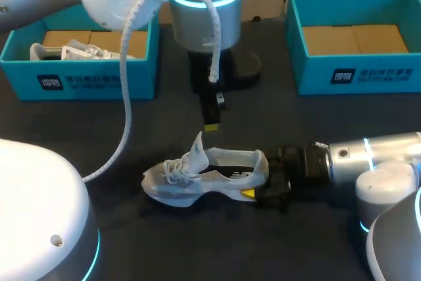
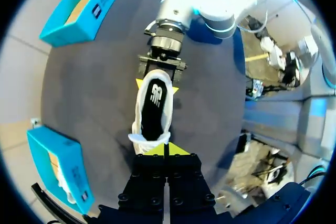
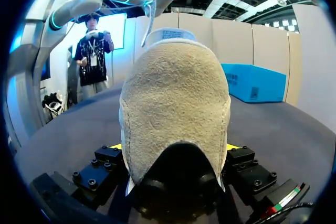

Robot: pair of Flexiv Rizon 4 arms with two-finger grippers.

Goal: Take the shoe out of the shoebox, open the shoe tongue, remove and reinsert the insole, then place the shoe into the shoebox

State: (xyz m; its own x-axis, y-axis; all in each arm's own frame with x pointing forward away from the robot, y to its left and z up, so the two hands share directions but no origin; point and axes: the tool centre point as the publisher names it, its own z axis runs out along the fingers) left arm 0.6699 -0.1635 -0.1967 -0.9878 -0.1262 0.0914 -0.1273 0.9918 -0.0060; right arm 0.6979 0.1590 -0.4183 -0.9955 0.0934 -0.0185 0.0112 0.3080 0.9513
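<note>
Clamping heel from both sides, right gripper (image 1: 260, 181) pins shoe (image 1: 204, 177) on table (image 1: 164, 248), in front of two shoeboxes (image 1: 355, 74) — likely steadying it for tongue work. Left gripper (image 1: 211, 126) hangs just above raised tongue (image 1: 197, 149), fingers pressed together; whether they pinch anything cannot be told. Insole (image 2: 153, 106) looks seated — removal probably not yet done.
</note>
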